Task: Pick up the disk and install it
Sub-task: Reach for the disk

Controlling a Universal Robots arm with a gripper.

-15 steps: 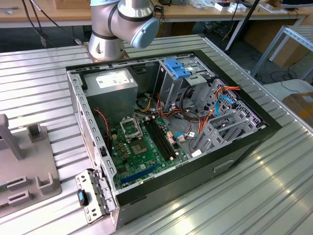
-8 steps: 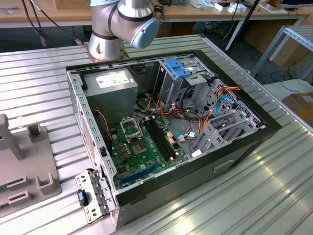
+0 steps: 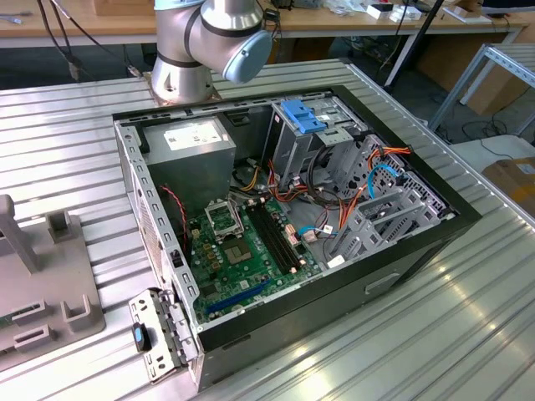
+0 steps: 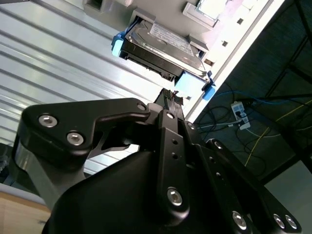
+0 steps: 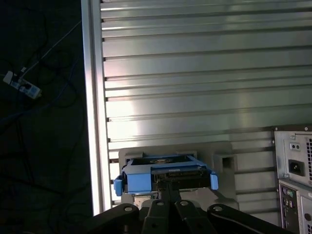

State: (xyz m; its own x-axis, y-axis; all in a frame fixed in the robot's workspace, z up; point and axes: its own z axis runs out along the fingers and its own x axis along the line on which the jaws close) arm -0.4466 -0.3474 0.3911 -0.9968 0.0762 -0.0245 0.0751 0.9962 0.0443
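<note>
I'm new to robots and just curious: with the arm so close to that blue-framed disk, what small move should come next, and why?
Probably ease the gripper slightly closer to the disk. It is lined up with the disk's near edge, and the disk lies flat in its grey holder, not yet lifted.

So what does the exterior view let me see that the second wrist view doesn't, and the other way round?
From the exterior view you get the open computer case with its green motherboard, and the arm at the case's far side. From the second wrist view you get the disk, a dark slab in blue rails, sitting in a pale holder, with the black gripper close to its near end. Shared by both: the ribbed metal table.
</note>
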